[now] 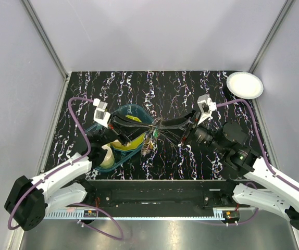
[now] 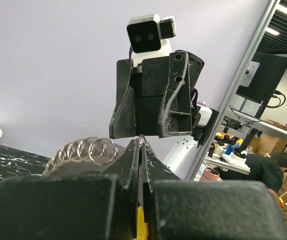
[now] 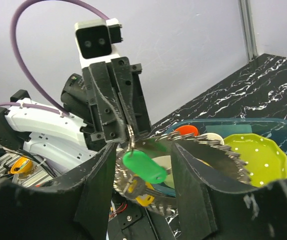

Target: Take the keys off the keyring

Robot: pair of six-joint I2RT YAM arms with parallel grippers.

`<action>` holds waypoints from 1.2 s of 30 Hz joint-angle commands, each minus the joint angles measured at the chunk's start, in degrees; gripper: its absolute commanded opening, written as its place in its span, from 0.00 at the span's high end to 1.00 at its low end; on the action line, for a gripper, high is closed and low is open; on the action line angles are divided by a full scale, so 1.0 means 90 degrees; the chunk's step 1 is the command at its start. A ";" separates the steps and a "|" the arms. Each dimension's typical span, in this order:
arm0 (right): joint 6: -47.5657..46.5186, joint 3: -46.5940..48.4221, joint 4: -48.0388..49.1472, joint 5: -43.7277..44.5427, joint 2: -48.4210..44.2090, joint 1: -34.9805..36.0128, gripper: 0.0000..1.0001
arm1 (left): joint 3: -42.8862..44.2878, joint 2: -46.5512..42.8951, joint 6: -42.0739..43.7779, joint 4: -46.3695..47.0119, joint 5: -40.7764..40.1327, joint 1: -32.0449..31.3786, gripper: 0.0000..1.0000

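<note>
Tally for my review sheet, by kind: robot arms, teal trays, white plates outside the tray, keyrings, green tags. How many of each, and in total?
Robot arms: 2, left arm and right arm
Teal tray: 1
White plate: 1
Keyring: 1
Green tag: 1
Total: 6

The keyring [image 1: 150, 138] hangs between the left hand [image 1: 148, 125] and right hand [image 1: 164, 125], beside the tray's [image 1: 130, 107] right edge.

Left tool [image 3: 128, 127] pinching keyring [image 3: 208, 147], green tag [image 3: 143, 167] hanging, teal tray [image 3: 243, 120] behind
</note>
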 commanded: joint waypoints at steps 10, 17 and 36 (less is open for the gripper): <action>0.0347 0.0322 0.0255 0.0034 0.0221 -0.0004 0.63 | 0.0080 -0.0258 0.0163 0.1994 -0.0040 0.0033 1.00; 0.0426 0.0302 0.0392 -0.0112 0.0319 0.0015 0.70 | 0.0080 -0.0277 0.0212 0.1925 -0.0031 0.0023 1.00; 0.0718 0.0068 0.0617 -0.0259 0.0300 0.0006 1.00 | 0.0070 -0.0297 0.0251 0.2032 -0.0021 0.0043 1.00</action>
